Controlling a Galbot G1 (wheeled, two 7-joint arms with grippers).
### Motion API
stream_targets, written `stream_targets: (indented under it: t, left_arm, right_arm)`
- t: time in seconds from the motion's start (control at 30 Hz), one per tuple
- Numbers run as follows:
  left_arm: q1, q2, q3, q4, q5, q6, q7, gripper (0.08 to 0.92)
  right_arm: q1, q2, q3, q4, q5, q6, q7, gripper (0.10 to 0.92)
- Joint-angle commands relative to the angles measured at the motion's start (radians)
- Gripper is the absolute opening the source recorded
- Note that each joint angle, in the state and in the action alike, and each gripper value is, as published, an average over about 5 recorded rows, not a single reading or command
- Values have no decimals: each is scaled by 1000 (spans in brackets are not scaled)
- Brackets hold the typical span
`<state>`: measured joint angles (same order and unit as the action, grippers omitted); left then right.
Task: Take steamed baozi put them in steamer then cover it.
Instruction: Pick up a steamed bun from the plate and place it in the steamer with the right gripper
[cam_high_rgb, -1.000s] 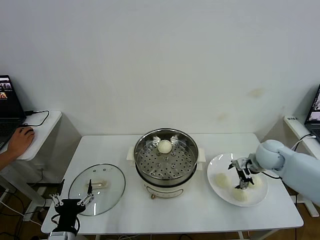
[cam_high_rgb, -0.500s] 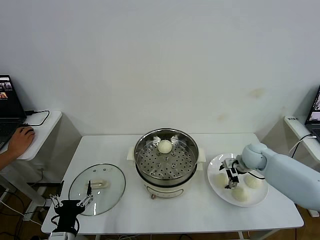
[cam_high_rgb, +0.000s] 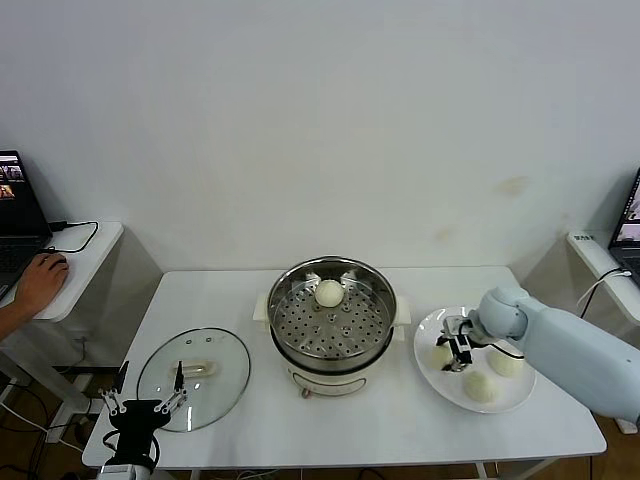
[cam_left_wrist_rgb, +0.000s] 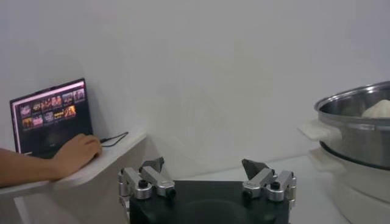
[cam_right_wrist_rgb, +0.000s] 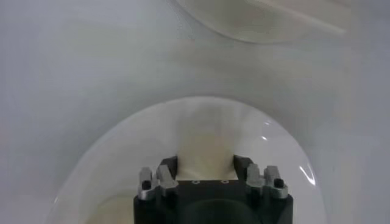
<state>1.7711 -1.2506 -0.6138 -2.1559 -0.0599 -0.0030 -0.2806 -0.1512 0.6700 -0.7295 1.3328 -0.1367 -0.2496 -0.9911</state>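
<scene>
Your right gripper (cam_high_rgb: 455, 352) — fingers clamped on a baozi (cam_right_wrist_rgb: 205, 152) at the plate's (cam_high_rgb: 503, 398) nine o'clock | left gripper (cam_left_wrist_rgb: 204, 175) — fingers wide, off the bench's (cam_high_rgb: 400, 420) near-left corner

R arm (cam_high_rgb: 570, 345): smooth pale blue-grey shell. Claws: black body, silver fingers (cam_left_wrist_rgb: 146, 182) w/ screws.

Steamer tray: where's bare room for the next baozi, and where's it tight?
One baozi sits at the far rim of the steamer; the perforated tray's middle and near half are bare. Crowded: the plate, where the right end effector closes on a bun beside two others.
</scene>
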Motion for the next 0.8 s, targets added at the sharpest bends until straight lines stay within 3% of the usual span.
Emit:
stream_targets:
  t: [0.03,0.43,0.63,0.8]
  left_arm:
    - [0,0,3,-3,1,0,0,823]
    - [-10,16,13,-15,-2,1,2,823]
    - [-14,27,13,-19,-10,0,1,823]
    - [-24,30,11,-19,-15,0,1,823]
  right_arm:
    - [98,-72,-60,67,50,-13,-12,577]
    - [661,-197,-354,304,327,-74,-39,580]
    - [928,-92,-513,339,485,-128,-12,587]
    - [935,66,-538,355,611,-201,51,593]
